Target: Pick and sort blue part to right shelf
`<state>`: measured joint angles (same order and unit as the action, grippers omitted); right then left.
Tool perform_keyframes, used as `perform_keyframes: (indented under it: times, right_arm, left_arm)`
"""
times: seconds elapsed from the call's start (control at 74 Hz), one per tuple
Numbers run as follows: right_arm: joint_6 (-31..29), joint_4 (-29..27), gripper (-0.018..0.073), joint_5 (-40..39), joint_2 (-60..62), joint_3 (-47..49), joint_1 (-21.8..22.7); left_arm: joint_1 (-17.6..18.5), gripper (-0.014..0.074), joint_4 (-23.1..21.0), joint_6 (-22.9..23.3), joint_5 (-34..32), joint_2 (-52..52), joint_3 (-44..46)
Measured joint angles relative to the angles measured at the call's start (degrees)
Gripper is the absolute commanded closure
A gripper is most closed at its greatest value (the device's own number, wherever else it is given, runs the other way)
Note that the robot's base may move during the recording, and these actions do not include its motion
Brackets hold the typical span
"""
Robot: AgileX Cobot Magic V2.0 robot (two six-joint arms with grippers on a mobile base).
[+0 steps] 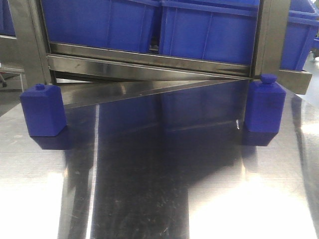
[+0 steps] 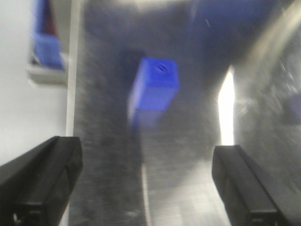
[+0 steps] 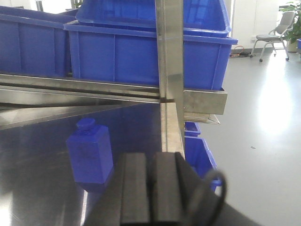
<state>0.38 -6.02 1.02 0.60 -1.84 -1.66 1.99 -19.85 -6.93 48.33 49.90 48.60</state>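
Wide open, the left pincer [image 2: 146,155] shows its two black fingers [image 2: 42,183] at the lower corners of its wrist view, with bare steel table [image 2: 188,188] between them. A blue part [image 2: 155,87] stands upright on the table ahead of the opening, roughly in line with the gap and well clear of both fingers. That view is blurred, so finer detail cannot be told.

The right pincer [image 3: 151,165] is closed, its fingers pressed together with nothing between them. A second blue part [image 3: 89,155], with a round cap on top, stands upright ahead of it and off to its left, apart from it.

From the front, the shelf [image 1: 149,62] runs across the back of the table. The blue part [image 1: 43,109] stands just in front of the shelf's left post [image 1: 27,40]. The second blue part [image 1: 264,107] stands just in front of the shelf's right post [image 1: 271,35]; whether it touches the post cannot be told. Large blue tubs [image 1: 209,30] sit side by side on the shelf, above both parts.
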Motion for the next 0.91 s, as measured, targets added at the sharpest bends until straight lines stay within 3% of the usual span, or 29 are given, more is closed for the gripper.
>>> perform_keyframes:
  times: [0.203,0.446,0.568,0.77,0.905]
  right_arm:
    - [0.0,0.0,0.0501,0.0,0.0,0.0,0.0]
    - [0.0,0.0,0.0501,0.0,0.0,0.0,0.0]
    - [0.0,0.0,0.0501,0.0,0.0,0.0,0.0]
    - [0.0,0.0,0.0501,0.0,0.0,0.0,0.0]
    - [0.0,0.0,0.0501,0.0,0.0,0.0,0.0]
  left_arm:
    - [0.3,-0.0045,-1.5,-0.5,2.6,13.2,8.7]
    - [6.3,-0.0045,-1.4,-0.6,6.7,29.4,21.6]
    - [8.8,-0.0045,1.0,0.2,7.6,35.9,25.8]
    - [10.9,-0.0045,8.2,6.3,8.1,42.6,29.1]
    - [11.1,-0.0045,9.4,6.9,8.0,45.7,29.2]
